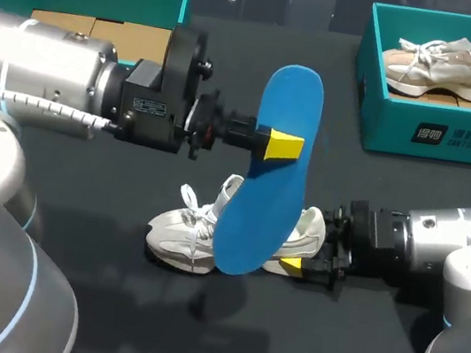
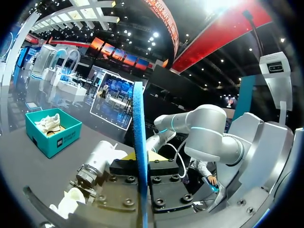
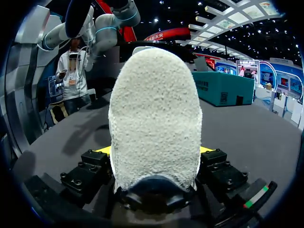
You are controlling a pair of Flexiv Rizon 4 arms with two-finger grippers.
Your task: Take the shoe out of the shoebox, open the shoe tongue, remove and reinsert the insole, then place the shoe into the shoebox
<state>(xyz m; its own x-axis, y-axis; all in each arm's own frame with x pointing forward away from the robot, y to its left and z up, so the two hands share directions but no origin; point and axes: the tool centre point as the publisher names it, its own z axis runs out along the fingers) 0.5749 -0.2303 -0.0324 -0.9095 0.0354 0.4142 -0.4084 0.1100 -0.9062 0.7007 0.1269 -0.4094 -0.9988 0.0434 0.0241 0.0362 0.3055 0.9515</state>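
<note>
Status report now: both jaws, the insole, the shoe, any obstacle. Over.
Left gripper jaws shut on blue insole, held upright over shoe. Right gripper jaws shut on shoe heel, shoe on table. No obstacle seen between insole and shoe.

The table [image 1: 108, 300] has a plain black top, matte and dark all over. Off at its far right corner sits a teal box [image 1: 443, 138], open at the top, with black print on the wall facing this way. Inside it lies a spare sneaker [image 1: 451, 63], pale beige and white with white laces. It rests on a brown cardboard liner [image 1: 441, 97] that peeks out under its sole.
</note>
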